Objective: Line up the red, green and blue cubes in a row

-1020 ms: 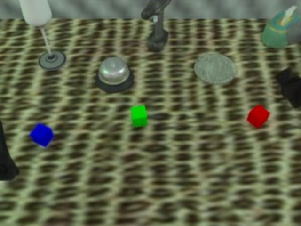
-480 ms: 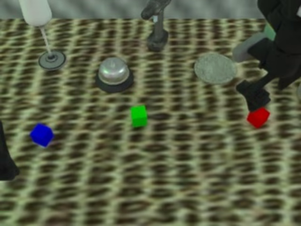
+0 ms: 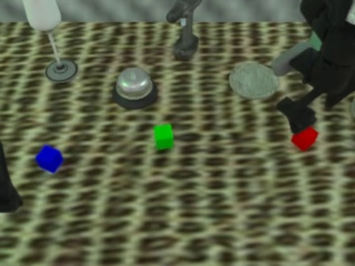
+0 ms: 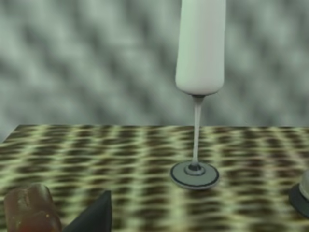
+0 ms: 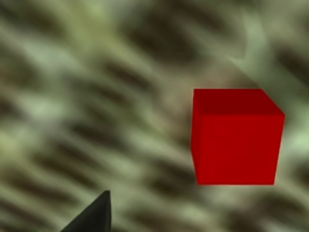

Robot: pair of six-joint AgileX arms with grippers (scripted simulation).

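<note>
The right pincer (image 3: 300, 117) hangs just above the red cube (image 3: 304, 138); its spread cannot be told.

Red cube (image 5: 235, 137) filling the right of the frame, top face and one front face showing, resting on the leopard-patterned bench (image 5: 87, 96), dark pointed tip of the right pincer (image 5: 92, 216) poking in at the lower left, apart from the cube

Right arm reaches in from top-right, right gripper (image 3: 300, 117) pointing down, low over worktop. Left arm (image 3: 6, 188) parked at left edge.
</note>
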